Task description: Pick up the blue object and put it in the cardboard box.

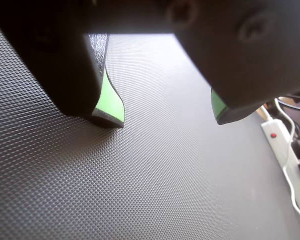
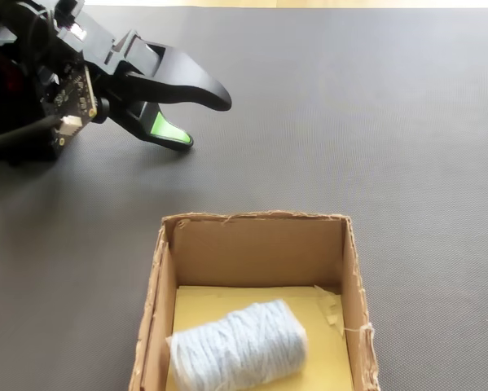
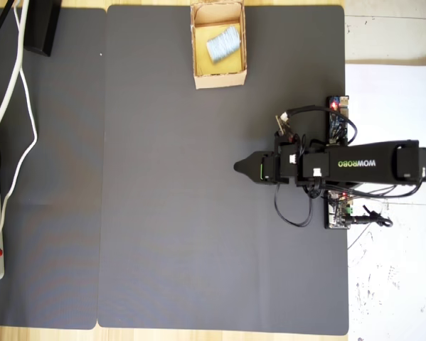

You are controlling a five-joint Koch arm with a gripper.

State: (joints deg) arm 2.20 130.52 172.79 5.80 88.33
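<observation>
Blue object (image 2: 239,349) lies lengthwise across the cardboard box (image 2: 353,285) floor (slightly tilted); claw (image 2: 203,118) parted, empty.

Bare dark mat (image 3: 177,213) lies open between the gripper (image 3: 238,168) at right-centre and the cardboard box (image 3: 218,77) at top; nothing stands between.

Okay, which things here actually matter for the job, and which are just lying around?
Part of the job:
- pale blue ribbed yarn-like roll, already lying inside the box
- small open-topped tan cardboard box
- black end effector with green pads, open and empty, away from the box

Just lying about:
- white power strip with red switch
- white cables
- dark textured mat
</observation>
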